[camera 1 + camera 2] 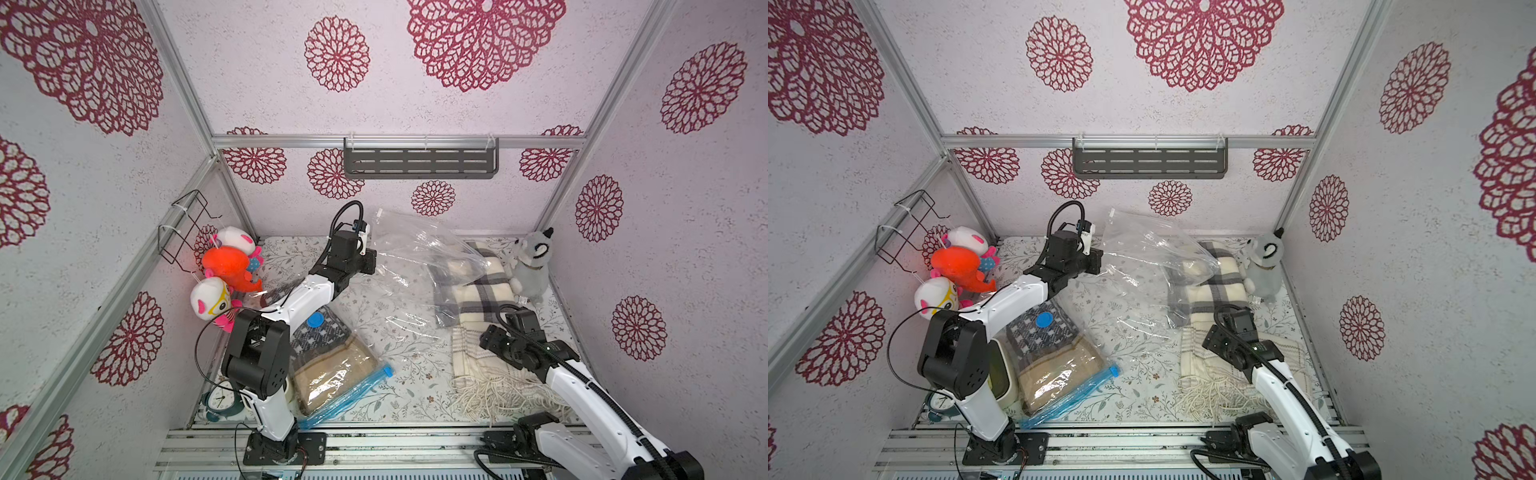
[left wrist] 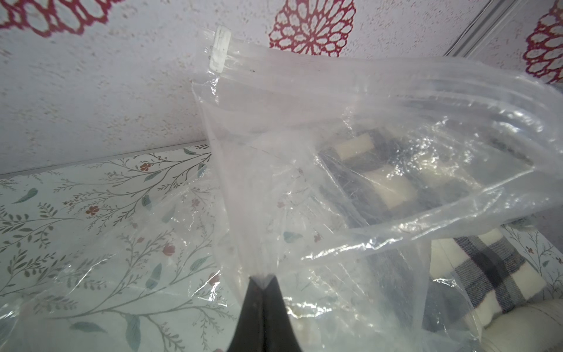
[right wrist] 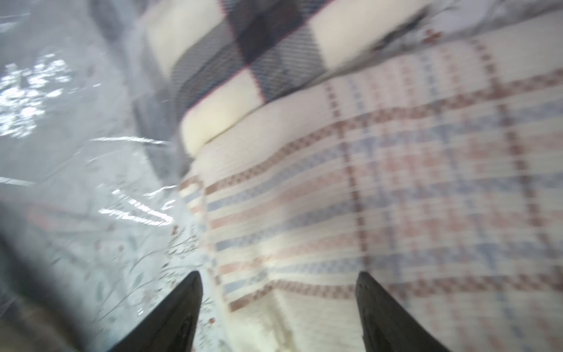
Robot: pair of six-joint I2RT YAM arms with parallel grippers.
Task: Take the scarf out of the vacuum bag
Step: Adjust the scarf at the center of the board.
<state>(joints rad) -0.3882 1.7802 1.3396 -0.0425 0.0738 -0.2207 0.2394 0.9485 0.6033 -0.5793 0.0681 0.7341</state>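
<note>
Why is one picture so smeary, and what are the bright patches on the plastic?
Right wrist view: blur smears the grey plaid scarf. Left wrist view: sharp, but light glints off the vacuum bag. Both top views: sharp, evenly lit.

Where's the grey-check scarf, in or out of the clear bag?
Partly out: scarf end sits inside the bag mouth, the rest lies bare.

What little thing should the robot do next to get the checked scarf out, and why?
Probably move the open right tool forward to the grey checked scarf and close on its near end. The left tool is shut on the clear bag, holding it up, yet the scarf's far end seems still inside, and the right tool hangs over the cream fringed scarf.
</note>
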